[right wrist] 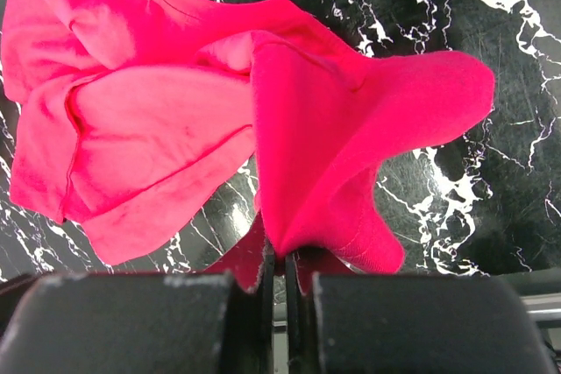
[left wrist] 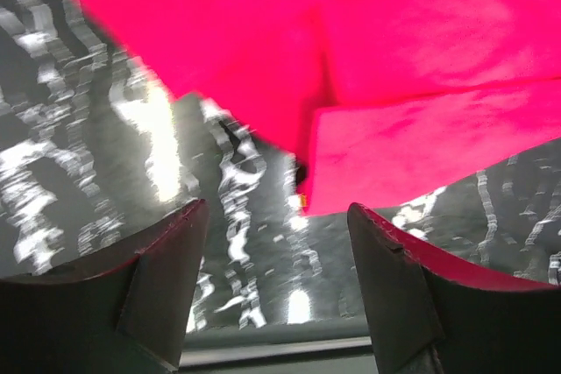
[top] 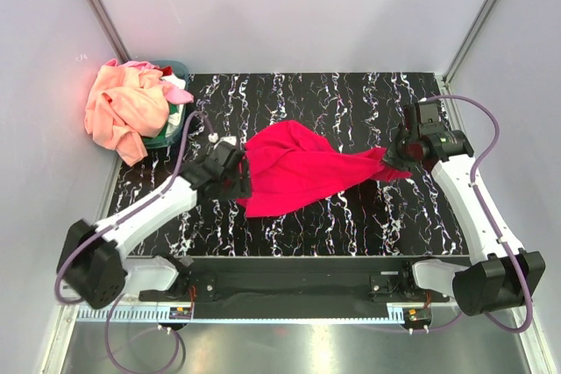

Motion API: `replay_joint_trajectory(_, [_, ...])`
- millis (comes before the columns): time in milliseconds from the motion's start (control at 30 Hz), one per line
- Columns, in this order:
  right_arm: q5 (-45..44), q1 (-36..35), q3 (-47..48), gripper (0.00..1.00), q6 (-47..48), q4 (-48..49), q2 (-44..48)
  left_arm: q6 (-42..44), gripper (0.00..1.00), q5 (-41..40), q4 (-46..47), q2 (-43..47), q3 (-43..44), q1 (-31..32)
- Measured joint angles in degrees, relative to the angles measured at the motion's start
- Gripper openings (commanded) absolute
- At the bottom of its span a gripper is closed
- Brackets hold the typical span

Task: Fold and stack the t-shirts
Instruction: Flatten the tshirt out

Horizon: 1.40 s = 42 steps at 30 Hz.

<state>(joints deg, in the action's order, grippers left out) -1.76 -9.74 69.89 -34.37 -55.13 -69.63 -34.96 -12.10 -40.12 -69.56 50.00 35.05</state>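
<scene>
From my station I see 1 red t-shirt (top: 294, 171) lying crumpled across the middle of the black marbled table (top: 351, 225), between the 2 arms. It is not flat: its wider part bunches toward the left, and a narrow twisted tail runs out to the right.

The right claw (top: 396, 160) is clamped shut on that tail. On the right wrist camera, the right claw (right wrist: 280, 262) has its 2 fingers pressed together with a fold of the red t-shirt (right wrist: 166, 120) pinched between them. The cloth rises in a ridge from the grip and spreads away over the table.

The left claw (top: 238, 172) sits at the shirt's left edge. On the left wrist camera, the left claw (left wrist: 276, 212) stands open, with only the table surface showing between its 2 fingers. A folded corner of the red t-shirt (left wrist: 403, 67) lies just beyond the fingertips, apart from them.

At the far left corner, a peach t-shirt (top: 123, 109) is heaped over a teal basket (top: 172, 134) and spills down its near side. Bits of pink and white cloth show behind it in the basket, but I cannot tell how many garments they are.
</scene>
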Motion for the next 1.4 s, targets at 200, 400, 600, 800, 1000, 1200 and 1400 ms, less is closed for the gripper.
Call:
replay_joint_trajectory(200, [0.9,0.0,-0.2,0.00,0.1,0.5,0.1,-0.9,0.71,3.8,8.0,-11.0,-0.3,1.1])
replay_joint_trajectory(400, [1.0,0.0,-0.2,0.00,0.3,0.9,0.1,-0.9,0.66,5.7,12.3,-17.0,-0.5,1.2])
replay_joint_trajectory(600, [1.0,0.0,-0.2,0.00,0.7,1.4,0.1,-0.7,0.54,6.5,14.3,-19.8,-0.2,1.2])
replay_joint_trajectory(800, [1.0,0.0,-0.6,0.00,0.9,2.1,0.1,-0.7,0.47,6.6,15.0,-19.8,-0.2,1.2])
replay_joint_trajectory(1000, [1.0,0.0,-0.8,0.00,1.0,2.5,0.1,-0.7,0.31,6.5,15.0,-19.8,-0.1,1.2])
replay_joint_trajectory(1200, [1.0,0.0,-1.2,0.00,1.0,2.8,0.1,-0.7,0.22,6.3,14.3,-19.4,0.2,1.2])
replay_joint_trajectory(1400, [1.0,0.0,-1.2,0.00,1.0,2.8,0.1,-0.2,0.19,4.4,10.8,-18.1,2.8,1.3])
